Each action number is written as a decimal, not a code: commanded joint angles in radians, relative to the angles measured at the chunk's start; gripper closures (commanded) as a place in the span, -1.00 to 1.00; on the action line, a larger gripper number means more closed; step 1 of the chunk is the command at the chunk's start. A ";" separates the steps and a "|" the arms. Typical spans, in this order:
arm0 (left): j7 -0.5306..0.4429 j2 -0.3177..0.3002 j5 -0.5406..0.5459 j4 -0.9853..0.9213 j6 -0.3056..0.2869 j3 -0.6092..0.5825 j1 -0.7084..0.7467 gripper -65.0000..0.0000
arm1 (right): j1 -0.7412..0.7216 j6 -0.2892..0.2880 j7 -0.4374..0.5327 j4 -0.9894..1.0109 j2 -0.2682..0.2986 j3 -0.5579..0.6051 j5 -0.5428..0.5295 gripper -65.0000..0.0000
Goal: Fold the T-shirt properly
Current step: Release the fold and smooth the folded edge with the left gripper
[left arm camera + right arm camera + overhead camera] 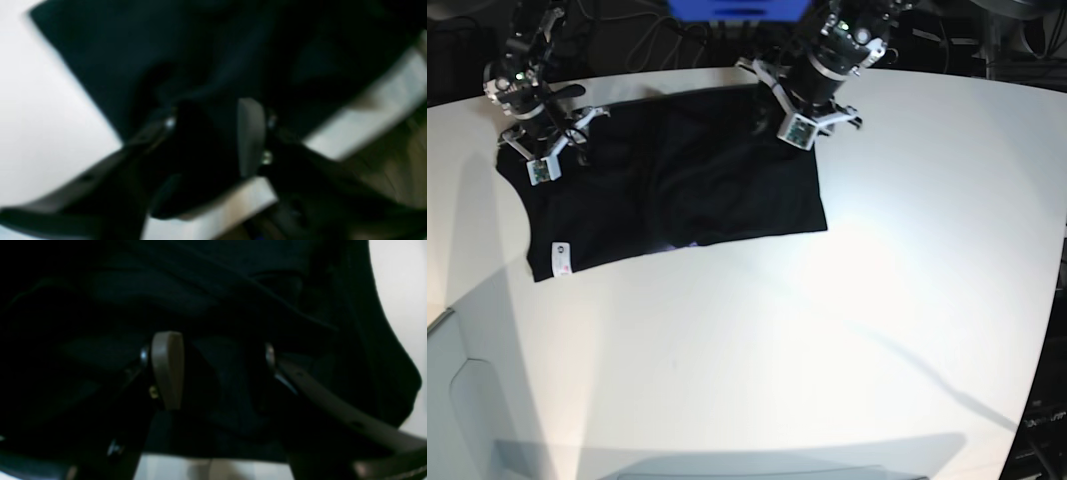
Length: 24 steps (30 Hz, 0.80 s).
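Lying under both end effectors: T-shirt (677, 190)

Both arms reach in from the far edge and point down toward the near side. The left arm, on the right of the base view, angles down with its wrist tilted, and the left tool (799, 110) is raised over the far edge of the T-shirt (717, 190). From its wrist camera the picture is blurry: a grey pad (251, 133) and a dark finger stand apart with black cloth between them, and I can't tell if they're actually pinching it. The right arm is over on the left of the base view, its right tool (545, 150) also raised. In its own view the fingers are spread wide, with cloth in the gap.
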State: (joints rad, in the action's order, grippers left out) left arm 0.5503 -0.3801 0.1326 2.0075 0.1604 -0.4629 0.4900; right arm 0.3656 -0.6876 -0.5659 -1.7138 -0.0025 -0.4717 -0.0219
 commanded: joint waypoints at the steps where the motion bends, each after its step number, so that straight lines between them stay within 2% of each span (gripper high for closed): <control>1: -0.012 -0.021 0.003 0.019 0.011 0.002 0.003 0.00 | 0.008 -0.011 -0.046 0.002 -0.001 0.003 0.023 0.05; 4: -0.012 -0.029 0.003 0.022 0.011 0.003 0.003 -0.24 | 0.008 -0.011 -0.046 0.002 -0.003 0.003 0.023 0.05; 6: -0.014 -0.027 0.003 0.022 0.012 0.003 0.005 -0.32 | 0.006 -0.011 -0.046 0.002 -0.003 0.003 0.023 0.05; 10: -0.019 -0.026 0.005 0.023 0.020 0.005 0.045 -0.32 | -0.004 -0.011 -0.046 0.011 -0.003 0.003 0.023 0.05; 15: -0.175 -0.029 -0.003 0.022 0.023 0.023 0.108 -0.32 | -0.009 -0.011 -0.046 0.071 -0.003 0.003 0.023 0.05; 17: -0.209 -0.024 -0.003 0.020 0.023 0.057 0.140 -0.32 | -0.009 -0.011 -0.046 0.080 -0.003 0.003 0.023 0.05; 24: -0.213 -0.024 0.002 0.017 0.023 0.092 0.181 -0.32 | -0.024 -0.011 -0.046 0.079 -0.003 0.003 0.023 0.05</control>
State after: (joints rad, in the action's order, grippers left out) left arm 0.3580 -0.4015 0.1387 2.0098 0.1795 -0.3702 0.6621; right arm 0.3302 -0.6861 -0.5152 -1.6516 -0.0002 -0.4736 -0.0406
